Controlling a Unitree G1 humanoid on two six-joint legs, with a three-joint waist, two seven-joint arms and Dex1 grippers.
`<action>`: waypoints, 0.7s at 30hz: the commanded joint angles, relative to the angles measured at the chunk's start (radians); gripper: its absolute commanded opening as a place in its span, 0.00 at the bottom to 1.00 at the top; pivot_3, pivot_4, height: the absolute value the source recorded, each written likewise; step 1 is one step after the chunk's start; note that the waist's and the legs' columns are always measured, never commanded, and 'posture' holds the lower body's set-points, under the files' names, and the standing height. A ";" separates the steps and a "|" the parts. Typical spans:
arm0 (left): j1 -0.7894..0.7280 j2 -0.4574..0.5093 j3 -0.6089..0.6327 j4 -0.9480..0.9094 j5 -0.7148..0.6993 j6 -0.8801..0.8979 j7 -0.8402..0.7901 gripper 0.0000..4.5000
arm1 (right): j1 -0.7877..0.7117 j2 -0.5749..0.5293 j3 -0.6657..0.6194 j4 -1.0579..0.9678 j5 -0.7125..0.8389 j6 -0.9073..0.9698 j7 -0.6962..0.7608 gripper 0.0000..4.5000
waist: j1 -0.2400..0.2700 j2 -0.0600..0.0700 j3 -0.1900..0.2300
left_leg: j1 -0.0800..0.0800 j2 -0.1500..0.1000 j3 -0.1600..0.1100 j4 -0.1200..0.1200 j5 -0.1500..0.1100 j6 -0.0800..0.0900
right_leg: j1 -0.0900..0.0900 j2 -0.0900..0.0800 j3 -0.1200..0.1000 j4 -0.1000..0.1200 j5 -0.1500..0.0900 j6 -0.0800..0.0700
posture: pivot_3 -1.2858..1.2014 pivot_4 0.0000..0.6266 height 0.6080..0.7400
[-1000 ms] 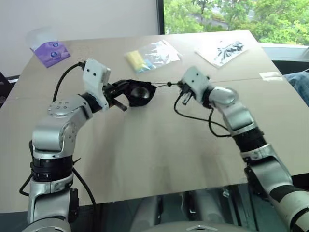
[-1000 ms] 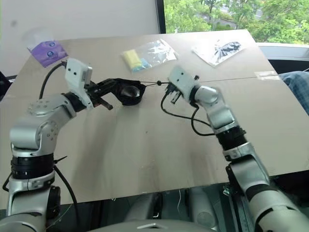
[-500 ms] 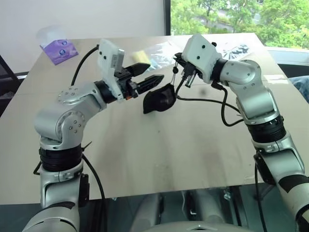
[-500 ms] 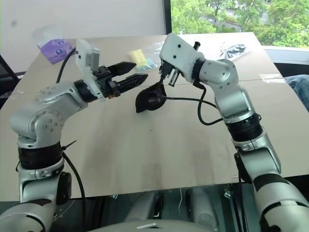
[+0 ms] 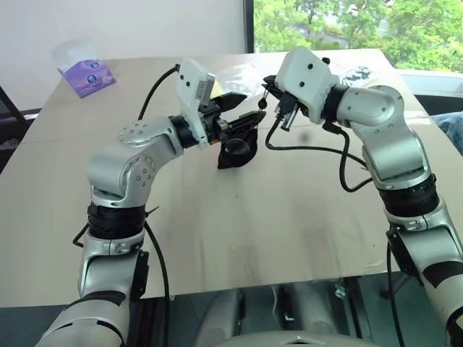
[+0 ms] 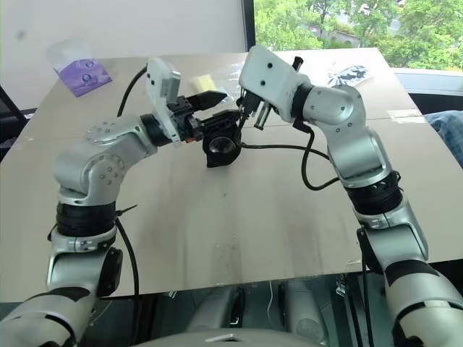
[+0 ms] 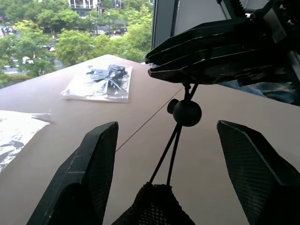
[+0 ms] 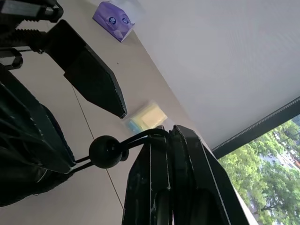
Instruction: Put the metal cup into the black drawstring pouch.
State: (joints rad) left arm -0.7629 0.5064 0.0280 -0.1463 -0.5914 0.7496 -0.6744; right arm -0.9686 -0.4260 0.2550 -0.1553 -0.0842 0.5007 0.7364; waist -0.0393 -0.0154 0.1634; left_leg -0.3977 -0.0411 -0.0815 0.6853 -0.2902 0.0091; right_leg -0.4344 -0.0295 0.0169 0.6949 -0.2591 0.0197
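Observation:
The black drawstring pouch (image 6: 221,148) hangs above the table from its thin cord. My right gripper (image 8: 166,129) is shut on that cord just past its round bead (image 8: 104,151). My left gripper (image 5: 249,107) is open, its two fingers (image 7: 96,159) standing on either side of the cord right above the pouch's gathered top (image 7: 154,211), touching neither. Both grippers are level and face each other closely. A round rim-like shape shows at the pouch's end; I cannot tell whether it is the metal cup, which is otherwise hidden.
On the far side of the tan table (image 5: 253,231) lie a purple packet (image 5: 85,72) at the left, a clear bag with a yellow item (image 6: 206,83) behind the grippers, and a clear bag with black contents (image 6: 340,72) at the right.
My left gripper let go of the pouch, opened, and moved right to straddle the cord. My right gripper rose with the cord, so the pouch now hangs from it.

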 commanded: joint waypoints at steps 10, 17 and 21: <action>-0.057 -0.080 -0.021 0.033 0.026 -0.068 -0.030 0.29 | -0.003 -0.007 -0.004 -0.072 0.017 0.009 0.004 0.00 | -0.002 0.000 0.000 | 0.000 0.000 0.000 0.000 0.000 0.000 | 0.000 0.000 0.000 0.000 0.000 0.000 | 0.52 0.24 1.00; -0.024 -0.077 -0.040 0.047 0.066 -0.077 -0.035 0.05 | -0.002 0.003 -0.077 -0.047 0.058 0.050 -0.028 0.00 | -0.001 0.000 0.000 | 0.000 0.000 0.000 0.000 0.000 0.000 | 0.000 0.000 0.000 0.000 0.000 0.000 | 0.52 0.24 1.00; 0.055 -0.025 -0.071 0.092 0.149 -0.105 -0.038 0.05 | -0.010 -0.039 -0.246 0.133 0.099 0.041 -0.115 0.00 | 0.001 0.000 0.000 | 0.000 0.000 0.000 0.000 0.000 0.000 | 0.000 0.000 0.000 0.000 0.000 0.000 | 0.52 0.24 1.00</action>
State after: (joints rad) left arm -0.7256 0.4589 -0.0455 -0.0641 -0.4739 0.6634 -0.7132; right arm -0.9638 -0.4321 0.1139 -0.0876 0.0012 0.5519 0.6750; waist -0.0385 -0.0154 0.1634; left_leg -0.3974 -0.0414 -0.0813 0.6852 -0.2902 0.0091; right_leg -0.4341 -0.0297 0.0172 0.6949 -0.2591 0.0197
